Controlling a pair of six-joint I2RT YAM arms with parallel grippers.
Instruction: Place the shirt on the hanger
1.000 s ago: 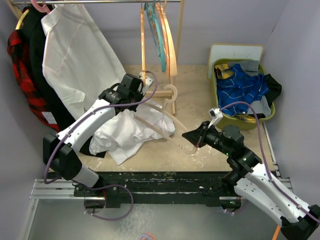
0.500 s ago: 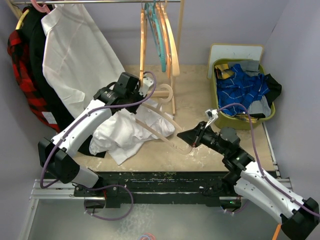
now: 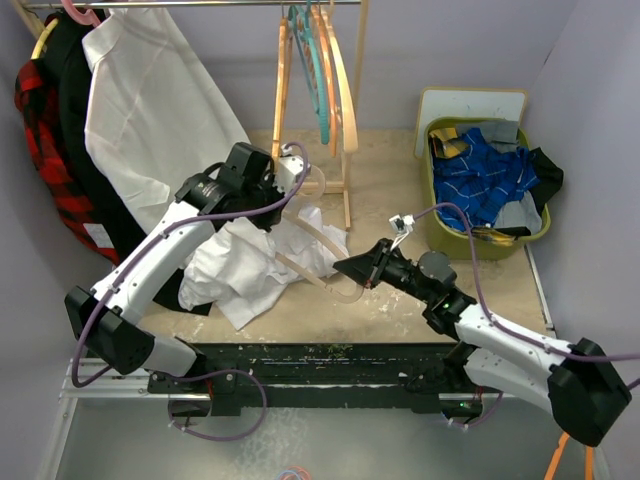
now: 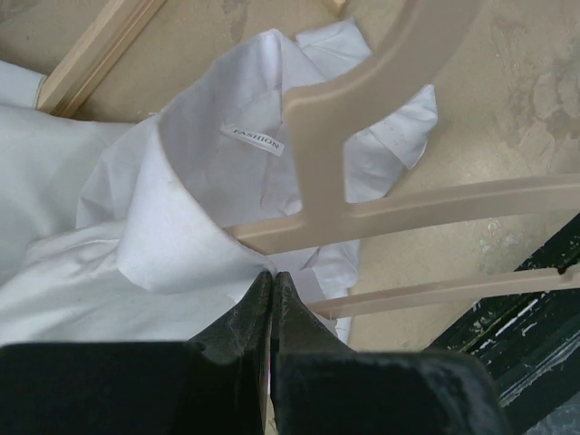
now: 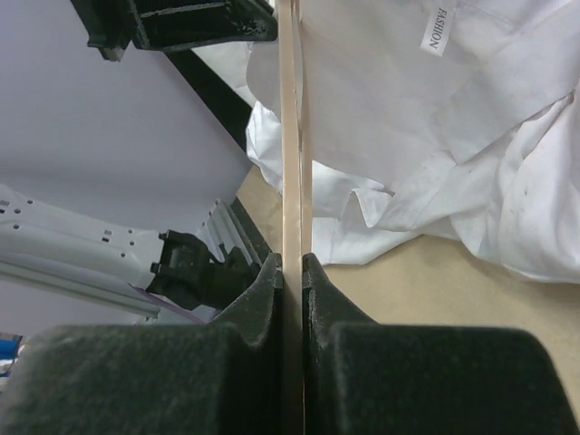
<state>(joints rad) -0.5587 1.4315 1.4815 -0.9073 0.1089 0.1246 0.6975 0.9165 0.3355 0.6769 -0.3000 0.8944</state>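
The right gripper (image 5: 292, 260) is shut tight on one thin end of the hanger (image 4: 331, 154). The hanger sits tilted over the shirt (image 3: 250, 265), which lies in a crumpled heap on the table (image 3: 400, 200). The hanger's middle is right at the open collar, by the little label (image 4: 252, 139). The left gripper (image 4: 272, 279) has its fingers pressed together on the collar's edge, just under the hanger. Farther back stand a wooden rack (image 3: 283, 100) with a teal hanger (image 3: 322, 90), and a green basket (image 3: 440, 235) holding blue cloth (image 3: 490, 180).
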